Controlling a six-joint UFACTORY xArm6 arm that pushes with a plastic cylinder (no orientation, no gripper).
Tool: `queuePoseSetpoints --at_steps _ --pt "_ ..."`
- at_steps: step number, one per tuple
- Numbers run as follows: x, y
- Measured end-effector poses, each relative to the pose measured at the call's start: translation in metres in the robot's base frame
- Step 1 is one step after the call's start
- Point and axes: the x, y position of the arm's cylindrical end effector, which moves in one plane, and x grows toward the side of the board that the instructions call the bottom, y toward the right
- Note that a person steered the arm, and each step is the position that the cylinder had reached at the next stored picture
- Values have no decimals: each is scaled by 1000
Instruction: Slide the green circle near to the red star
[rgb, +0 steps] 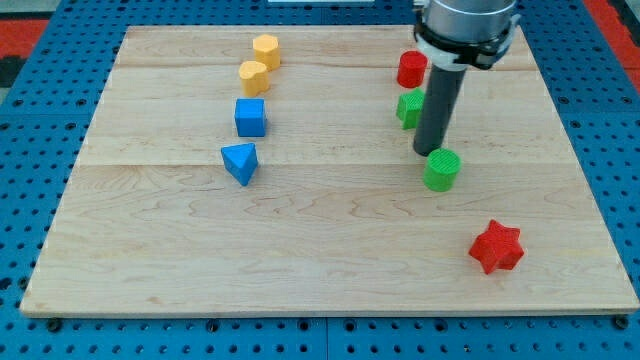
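Green circle (441, 169) sits on the wooden counter (300, 250), up and to the view's left of the red star (496, 246), well apart from it. My tip (424, 151), a bare rod holding nothing, touches the circle's upper-left edge.

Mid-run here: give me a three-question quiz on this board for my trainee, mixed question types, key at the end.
1. True or false: my tip is touching the red star.
2. The green circle lies which way from the red star? A) view's upper left B) view's lower right C) straight left
3. How many blue blocks are on the board?

Key:
1. False: my tip is at the green circle's upper-left edge, apart from the star.
2. A
3. Two: the blue cube and the blue triangle.
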Motion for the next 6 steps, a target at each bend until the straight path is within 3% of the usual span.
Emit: queuePoseSetpoints --at_steps 1,3,6 --pt "3 -24" --pt "25 19" --pt "44 37"
